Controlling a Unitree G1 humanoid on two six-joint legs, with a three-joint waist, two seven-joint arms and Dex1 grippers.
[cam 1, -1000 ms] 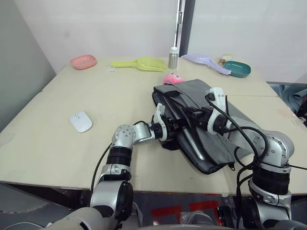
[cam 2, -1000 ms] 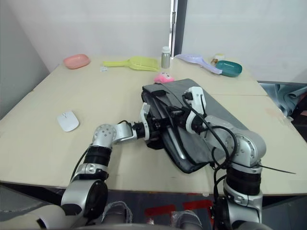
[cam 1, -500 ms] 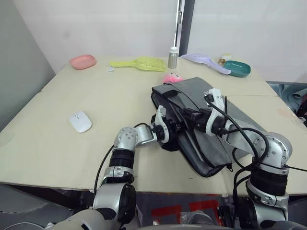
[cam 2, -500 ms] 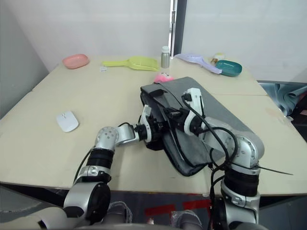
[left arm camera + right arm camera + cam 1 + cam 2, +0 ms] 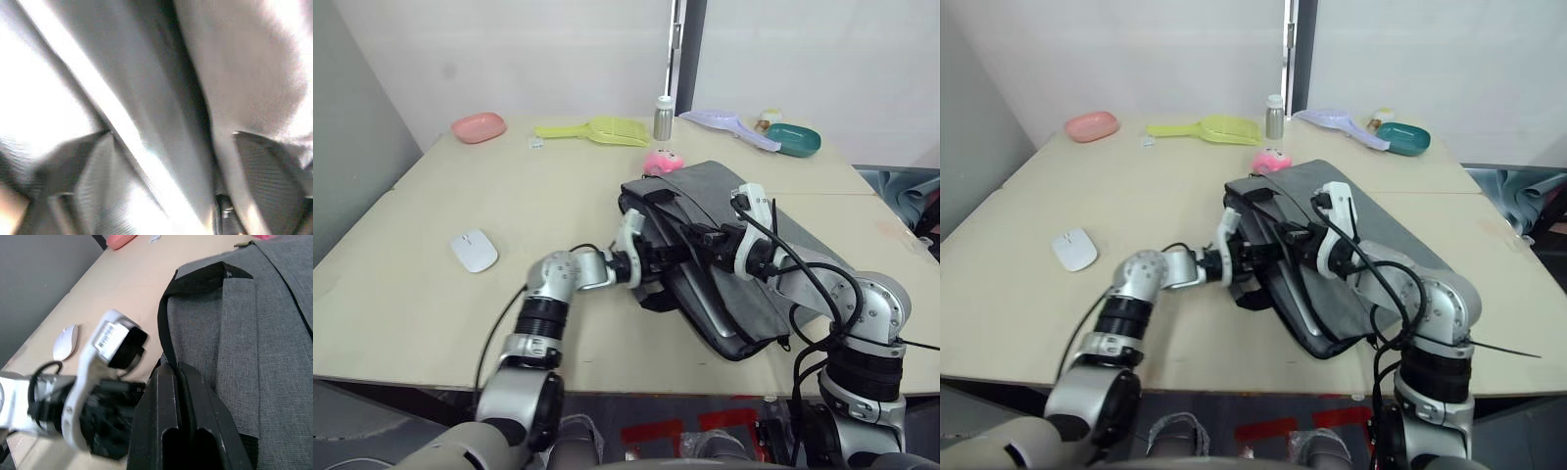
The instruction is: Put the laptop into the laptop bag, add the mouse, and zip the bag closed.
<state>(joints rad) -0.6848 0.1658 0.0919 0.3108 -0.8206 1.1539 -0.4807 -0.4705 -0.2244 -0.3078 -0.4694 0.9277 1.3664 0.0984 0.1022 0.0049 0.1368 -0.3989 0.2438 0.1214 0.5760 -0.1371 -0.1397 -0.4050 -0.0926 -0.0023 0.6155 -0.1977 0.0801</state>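
The laptop bag (image 5: 744,245) lies slantwise on the table (image 5: 431,313), and everything else is placed from it. At its near open edge a strip of the silver laptop (image 5: 703,299) shows inside the mouth, tucked between the grey flaps.

The right gripper (image 5: 178,382) sits over the bag's middle; in its wrist view the two black fingers (image 5: 161,396) are pressed together on a black strap handle (image 5: 190,281) of the bag.

The left gripper (image 5: 656,257) reaches into the bag's open side, just across from the right one. Its fingers are fairly wide apart.

The white mouse (image 5: 474,251) rests well apart from the bag, out on the robot's left.

Just beyond the bag's far corner sits a pink toy (image 5: 663,162), touching or nearly touching it. Farther back stand a small bottle (image 5: 663,117), a yellow scoop (image 5: 597,129), a pink dish (image 5: 478,126), a lilac scoop (image 5: 729,125) and a teal dish (image 5: 793,139).
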